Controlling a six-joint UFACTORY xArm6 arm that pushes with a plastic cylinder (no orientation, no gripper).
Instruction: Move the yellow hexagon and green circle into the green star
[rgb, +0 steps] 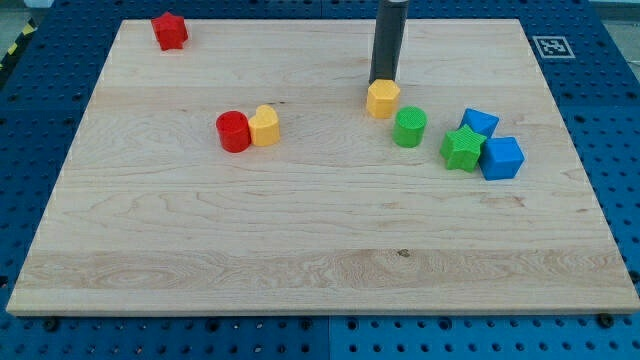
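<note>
Two blocks remain unjoined: the tip (383, 81) touches the yellow hexagon (382, 99) from its far side, the green circle (409, 127) sits just right, near the green star (461, 148); no jaws exist here.

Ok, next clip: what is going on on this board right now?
A single arm with a dark rod is pushing blocks on a wooden board. My tip sits right behind the yellow hexagon, on its top side in the view. The green circle lies just down and right of it, short of the green star, which sits against two blue blocks. A red cylinder touching a yellow block and a red star lie further left.
</note>
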